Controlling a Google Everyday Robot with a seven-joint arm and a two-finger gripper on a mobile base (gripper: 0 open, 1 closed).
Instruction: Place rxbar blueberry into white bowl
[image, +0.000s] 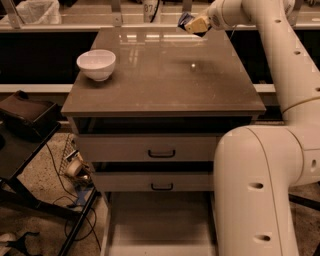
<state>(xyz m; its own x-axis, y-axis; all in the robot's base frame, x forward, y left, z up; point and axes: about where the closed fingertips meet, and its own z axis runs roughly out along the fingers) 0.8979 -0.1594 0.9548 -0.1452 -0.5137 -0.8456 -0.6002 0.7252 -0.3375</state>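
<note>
The white bowl (96, 64) stands upright near the left edge of the grey tabletop (165, 80). My gripper (194, 23) is right of the middle of the tabletop, raised above its back edge, and is shut on the rxbar blueberry (186, 20), whose dark blue wrapper sticks out to the left of the fingers. The gripper is far to the right of the bowl, with about half the table's width between them.
The table is a cabinet with three drawers (161, 148), the bottom one wide open. My white arm and base (260, 165) fill the right side. A dark stand (25, 125) and cables lie on the floor at left. A shelf runs behind the table.
</note>
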